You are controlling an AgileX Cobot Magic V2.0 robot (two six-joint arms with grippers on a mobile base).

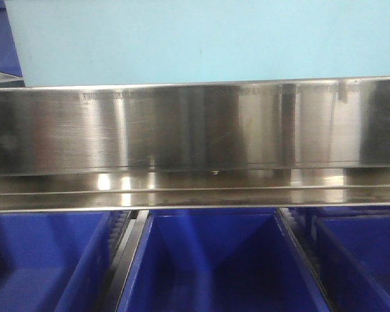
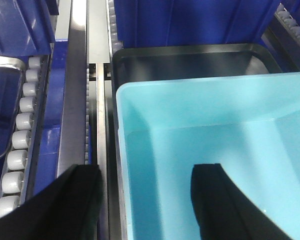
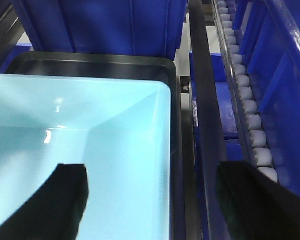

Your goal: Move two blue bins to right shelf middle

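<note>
The left claw (image 2: 145, 200) stands apart. One black finger is outside the pale blue bin (image 2: 215, 130) and the other inside, with the bin's left wall between them and a gap on each side. The right claw (image 3: 152, 200) is spread the same way across the right wall. The bin sits in a black tub (image 2: 190, 57) whose rim shows round it, white rollers (image 2: 20, 140) run alongside, and in the front view it rests just above the wide steel rail (image 1: 195, 130) — dark blue bins (image 1: 208, 260) lie below.
</note>
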